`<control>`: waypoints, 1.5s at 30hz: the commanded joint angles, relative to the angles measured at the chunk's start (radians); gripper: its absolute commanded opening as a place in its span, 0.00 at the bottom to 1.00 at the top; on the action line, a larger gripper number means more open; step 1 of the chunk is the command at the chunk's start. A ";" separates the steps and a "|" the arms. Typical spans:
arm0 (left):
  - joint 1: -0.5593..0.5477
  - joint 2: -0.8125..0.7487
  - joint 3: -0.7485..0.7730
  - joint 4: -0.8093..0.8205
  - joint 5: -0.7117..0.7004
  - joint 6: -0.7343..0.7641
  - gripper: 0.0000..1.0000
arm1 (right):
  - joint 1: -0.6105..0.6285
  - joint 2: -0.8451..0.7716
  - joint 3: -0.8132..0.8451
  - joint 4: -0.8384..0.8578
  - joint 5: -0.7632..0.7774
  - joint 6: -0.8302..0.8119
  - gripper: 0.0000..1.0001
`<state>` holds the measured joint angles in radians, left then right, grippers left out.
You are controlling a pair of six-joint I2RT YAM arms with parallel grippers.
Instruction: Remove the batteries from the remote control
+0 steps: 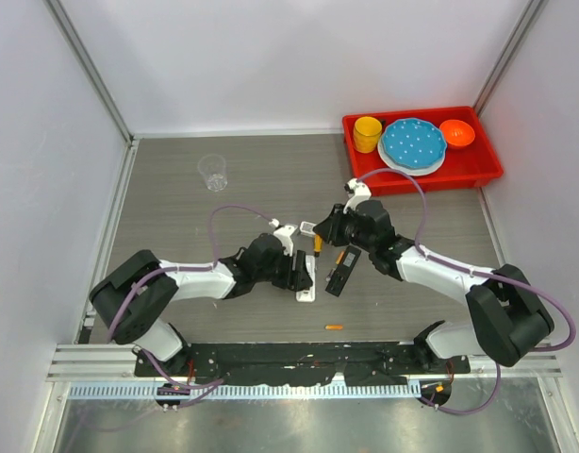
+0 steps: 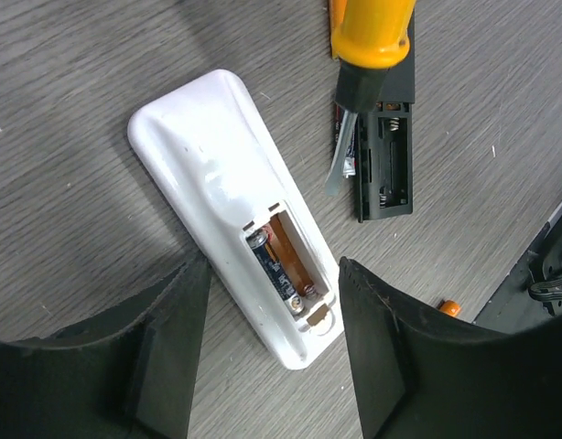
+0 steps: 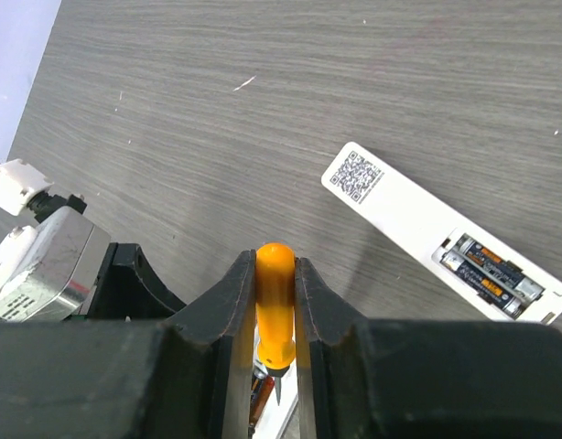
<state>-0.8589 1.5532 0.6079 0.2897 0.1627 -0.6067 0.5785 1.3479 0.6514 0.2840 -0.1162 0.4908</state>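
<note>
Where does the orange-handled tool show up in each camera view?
Top external: the orange-handled tool is mid-table at the tip of the right gripper, just left of the black remote.
Left wrist: top edge, right of centre, shaft along the black remote's left edge.
Right wrist: bottom centre, clamped between the fingers.
Shared landmark: the black remote, in the top and left wrist views only.

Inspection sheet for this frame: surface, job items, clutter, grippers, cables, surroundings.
Surface: grey wood-grain table.
Job's things: white remote open, one battery inside; black remote open; orange battery loose near the arm bases.
Clutter: clear cup; red tray holding dishes.
Grippers: left gripper open, either side of white remote; right gripper shut on orange-handled tool.
Cables: purple cables along both arms.
Surroundings: white walls.
</note>
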 commanded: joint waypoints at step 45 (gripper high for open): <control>0.011 0.105 -0.069 0.071 -0.020 -0.062 0.00 | 0.146 0.043 -0.139 0.147 0.207 0.285 0.01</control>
<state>-0.8524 1.6039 0.5385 0.4152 0.2371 -0.6773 0.7238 1.3685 0.5285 0.4049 0.1944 0.6655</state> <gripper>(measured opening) 0.010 0.234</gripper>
